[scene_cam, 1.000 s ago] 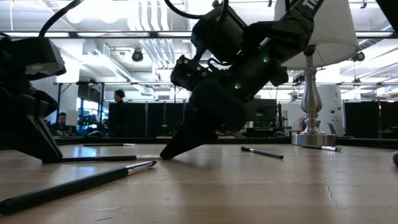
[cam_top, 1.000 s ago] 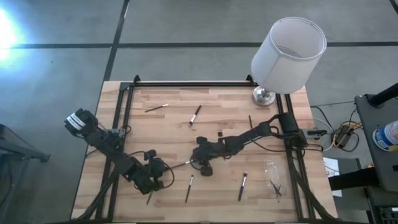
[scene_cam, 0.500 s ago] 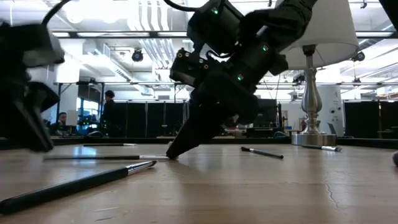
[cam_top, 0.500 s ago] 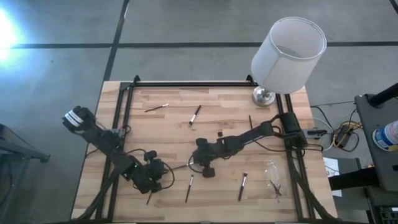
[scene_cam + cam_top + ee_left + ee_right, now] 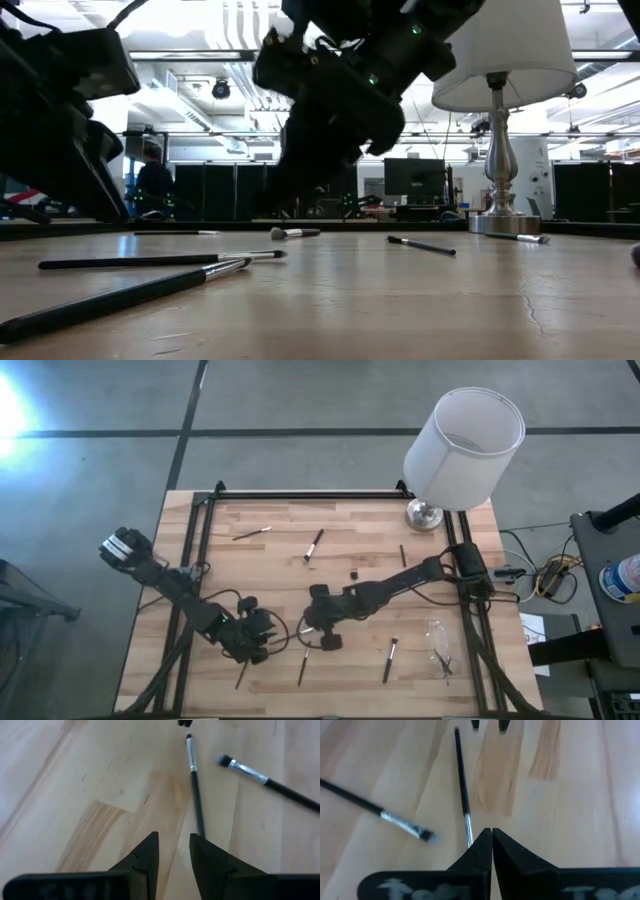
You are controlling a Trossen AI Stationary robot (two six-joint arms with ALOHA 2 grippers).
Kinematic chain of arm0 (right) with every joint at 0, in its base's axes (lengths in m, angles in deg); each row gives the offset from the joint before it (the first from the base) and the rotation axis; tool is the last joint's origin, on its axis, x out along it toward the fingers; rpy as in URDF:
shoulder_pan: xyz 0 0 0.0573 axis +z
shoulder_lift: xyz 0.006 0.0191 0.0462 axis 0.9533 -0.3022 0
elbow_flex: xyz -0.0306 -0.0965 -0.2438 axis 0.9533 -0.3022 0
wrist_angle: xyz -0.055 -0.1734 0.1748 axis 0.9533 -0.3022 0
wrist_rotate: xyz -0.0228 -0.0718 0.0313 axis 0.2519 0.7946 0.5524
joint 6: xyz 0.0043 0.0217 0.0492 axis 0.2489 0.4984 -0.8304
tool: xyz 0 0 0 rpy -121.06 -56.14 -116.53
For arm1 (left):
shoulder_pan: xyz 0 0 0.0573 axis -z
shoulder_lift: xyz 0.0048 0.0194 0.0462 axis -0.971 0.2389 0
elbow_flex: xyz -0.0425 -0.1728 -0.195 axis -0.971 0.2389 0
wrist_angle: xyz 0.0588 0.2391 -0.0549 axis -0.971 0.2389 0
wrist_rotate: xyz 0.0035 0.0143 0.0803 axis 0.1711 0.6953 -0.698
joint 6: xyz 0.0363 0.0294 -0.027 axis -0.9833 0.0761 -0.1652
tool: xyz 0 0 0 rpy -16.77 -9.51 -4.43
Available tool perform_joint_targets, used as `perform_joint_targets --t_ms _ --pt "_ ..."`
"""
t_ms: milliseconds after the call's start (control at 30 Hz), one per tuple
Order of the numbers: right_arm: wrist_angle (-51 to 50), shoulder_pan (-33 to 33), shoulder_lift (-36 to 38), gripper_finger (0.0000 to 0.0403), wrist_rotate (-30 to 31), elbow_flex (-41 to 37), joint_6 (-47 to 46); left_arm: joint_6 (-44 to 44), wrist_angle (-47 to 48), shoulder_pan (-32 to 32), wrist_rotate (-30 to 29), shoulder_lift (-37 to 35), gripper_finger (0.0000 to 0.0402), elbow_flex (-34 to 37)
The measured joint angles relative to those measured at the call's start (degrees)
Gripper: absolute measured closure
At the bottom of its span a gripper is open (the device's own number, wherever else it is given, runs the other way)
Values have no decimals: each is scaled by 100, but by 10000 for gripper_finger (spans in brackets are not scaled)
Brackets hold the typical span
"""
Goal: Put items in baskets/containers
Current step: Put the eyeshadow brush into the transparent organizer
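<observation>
Brushes lie scattered over the wooden bench (image 5: 280, 560), and two of them sit in the narrow stretch between the two pincers. One thin dark brush (image 5: 462, 785) runs straight out from the right pincer (image 5: 490, 840), its metal collar and tip just beside the fingertips; the fingers there are pressed together with nothing between them. The same brush (image 5: 195, 785) reaches the left pincer (image 5: 174, 845) from the other side, its handle end passing just beside one of the dark fingers (image 5: 207, 857). That pincer is spread a little, with a bare gap of bench between the fingers. A second brush with a silver collar (image 5: 260, 777) lies slantwise just off to the side of the first, near both pincers but touching neither.

Seen from above, the left pincer (image 5: 262, 635) and the right pincer (image 5: 318, 632) face each other close together at the near middle of the bench. Farther from the right pincer, toward the bench's right edge, lies the clear container (image 5: 440, 645); it is hard to make out, with something small and dark in it. Another brush (image 5: 389, 660) rests between that container and the right pincer. Well beyond both pincers stand more brushes (image 5: 313, 545) and a white-shaded lamp (image 5: 462, 435) at the far corner.
</observation>
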Motion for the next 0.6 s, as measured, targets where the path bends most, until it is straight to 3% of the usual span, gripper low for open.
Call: perform_joint_targets --t_ms 167,467,600 --pt "-226 49 0 384 -104 -110 -380 -8 -6 -2 -7 0 298 3" --pt "-290 125 -22 307 -298 -168 -713 -8 -5 -2 -24 7 298 3" --pt "-338 149 -22 291 -397 -184 -711 -8 -6 -2 -26 7 298 3"
